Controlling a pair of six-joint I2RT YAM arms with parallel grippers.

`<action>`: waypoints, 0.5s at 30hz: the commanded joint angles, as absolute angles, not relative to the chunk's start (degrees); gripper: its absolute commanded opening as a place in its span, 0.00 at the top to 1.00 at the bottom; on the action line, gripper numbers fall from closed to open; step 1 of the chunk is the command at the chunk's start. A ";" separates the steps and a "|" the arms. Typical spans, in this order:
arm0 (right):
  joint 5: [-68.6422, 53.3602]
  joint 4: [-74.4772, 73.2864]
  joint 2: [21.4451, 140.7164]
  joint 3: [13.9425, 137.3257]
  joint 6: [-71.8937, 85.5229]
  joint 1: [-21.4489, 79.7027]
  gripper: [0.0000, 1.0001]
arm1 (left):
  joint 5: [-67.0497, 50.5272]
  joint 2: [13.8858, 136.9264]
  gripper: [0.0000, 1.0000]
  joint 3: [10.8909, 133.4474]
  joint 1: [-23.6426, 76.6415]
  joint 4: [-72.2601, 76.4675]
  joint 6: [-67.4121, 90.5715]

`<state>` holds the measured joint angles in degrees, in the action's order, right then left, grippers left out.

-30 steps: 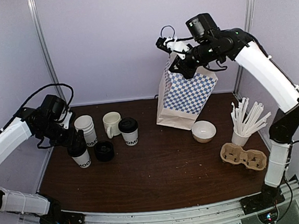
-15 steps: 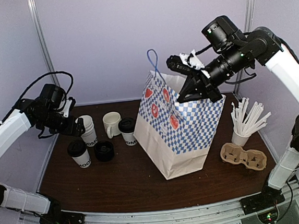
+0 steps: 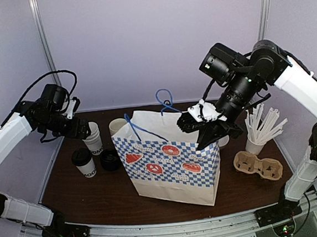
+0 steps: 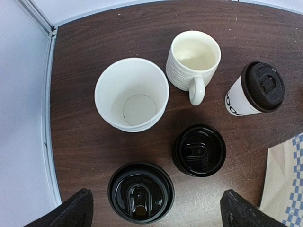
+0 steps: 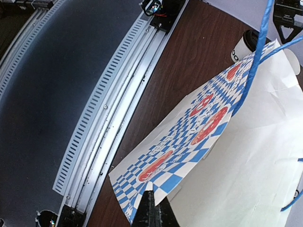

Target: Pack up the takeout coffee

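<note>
1. The right jaws, pinching the rim of the blue-checked paper bag (image 3: 171, 170), have brought it forward to the centre of the bench (image 3: 99, 198).
2. The left jaws gape empty above the black-lidded white paper cup (image 3: 85, 165), unpacked, left of the bag.

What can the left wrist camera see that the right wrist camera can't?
Only the left wrist view: the cream mug, the empty paper cups, a loose black lid and the open left gripper. Only the right wrist view: the metal rail, the bag's blue handles and the shut right gripper pinching the bag's edge. Both: the checkered bag, the brown table and a lidded takeout coffee.
</note>
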<state>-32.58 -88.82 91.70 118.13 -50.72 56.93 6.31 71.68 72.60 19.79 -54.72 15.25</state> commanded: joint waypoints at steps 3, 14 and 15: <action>-22.87 -85.06 94.91 114.97 -54.98 57.91 1.00 | -4.10 70.13 0.02 74.18 19.40 -49.47 11.92; -20.83 -89.22 93.29 115.56 -53.94 56.93 0.53 | -26.67 70.50 0.03 80.77 19.84 -37.57 1.33; -20.85 -89.67 92.74 116.37 -53.65 56.38 0.51 | -28.31 71.53 0.02 82.12 19.90 -36.82 0.79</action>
<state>-22.44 -87.35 95.35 115.11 -54.54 57.43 -19.73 68.79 76.97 19.81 -44.23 5.80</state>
